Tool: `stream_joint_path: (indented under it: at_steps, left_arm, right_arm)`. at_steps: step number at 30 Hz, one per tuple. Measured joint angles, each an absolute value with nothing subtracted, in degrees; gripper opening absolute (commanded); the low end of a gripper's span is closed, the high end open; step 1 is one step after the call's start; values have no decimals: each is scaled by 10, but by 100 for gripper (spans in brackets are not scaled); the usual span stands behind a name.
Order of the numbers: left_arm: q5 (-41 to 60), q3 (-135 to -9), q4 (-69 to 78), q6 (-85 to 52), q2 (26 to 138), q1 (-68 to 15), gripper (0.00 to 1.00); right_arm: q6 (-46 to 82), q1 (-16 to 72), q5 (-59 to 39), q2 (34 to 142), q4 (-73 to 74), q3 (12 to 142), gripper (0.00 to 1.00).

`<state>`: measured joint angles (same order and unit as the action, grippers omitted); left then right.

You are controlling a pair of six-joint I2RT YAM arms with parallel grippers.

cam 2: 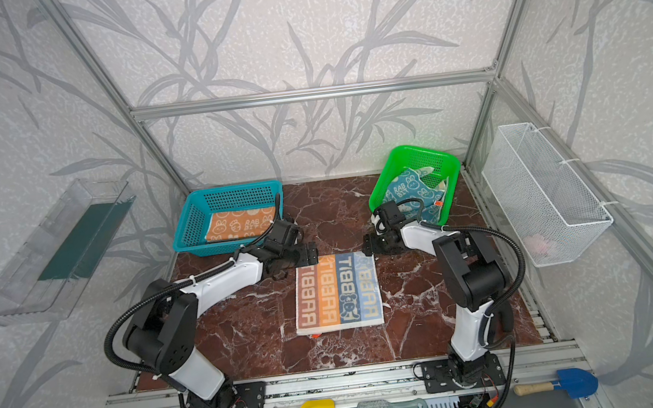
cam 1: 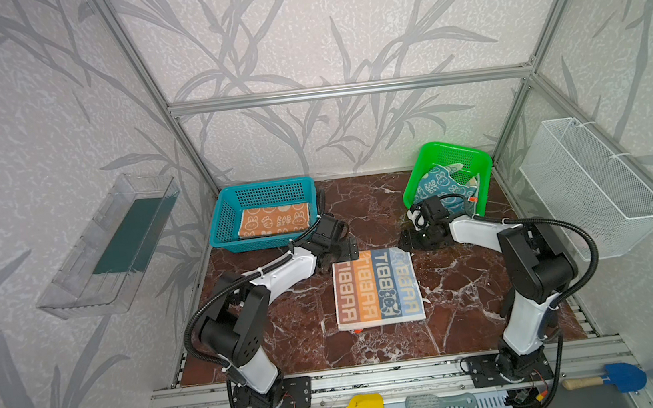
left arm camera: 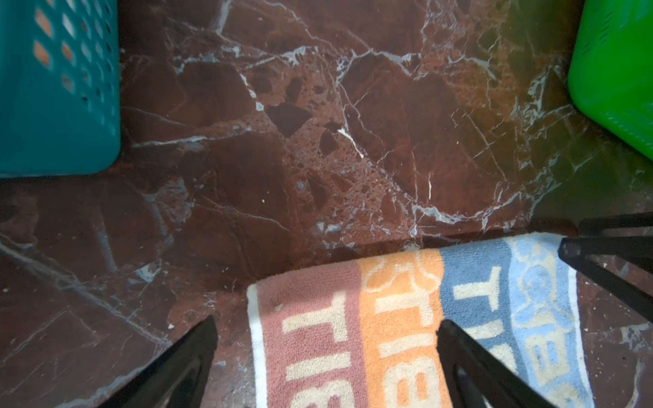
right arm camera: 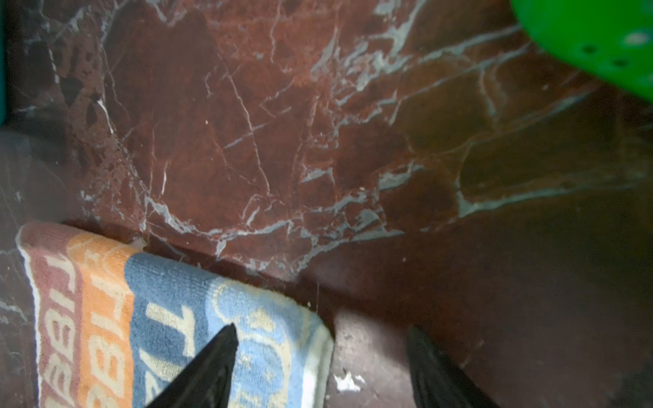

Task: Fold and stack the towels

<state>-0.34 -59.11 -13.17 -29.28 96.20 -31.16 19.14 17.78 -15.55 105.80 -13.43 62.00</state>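
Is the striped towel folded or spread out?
Folded: the striped towel lies folded in half on the table, whole RABBIT lettering and all four stripes showing.

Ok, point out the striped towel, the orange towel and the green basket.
striped towel (cam 1: 377, 289), a top view, middle of its face.
orange towel (cam 1: 274, 220), a top view, its middle.
green basket (cam 1: 455, 157), a top view, mesh back wall.

1. Striped towel (cam 1: 376, 287) lies mid-table (cam 1: 290, 343), between the two arms.
2. Left basket (cam 1: 222, 225) sits far left, second towel (cam 1: 274, 220) in it.
3. Right basket (cam 1: 475, 163) sits far right, tilted, third towel (cam 1: 440, 188) in it.
4. Left gripper (left arm camera: 328, 321) straddles the striped towel's far-left corner, right gripper (right arm camera: 322, 327) its far-right corner.
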Motion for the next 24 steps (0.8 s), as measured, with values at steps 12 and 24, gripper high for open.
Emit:
stream_joint_path:
  at_steps: [12,24]
  left_arm:
    - [17,-591,-145,-293,963,-312,99]
    - [11,-591,-150,-279,995,-308,99]
  right_arm:
    - [188,191,-155,1073,-123,624,35]
    - [195,192,-154,1080,-115,622,11]
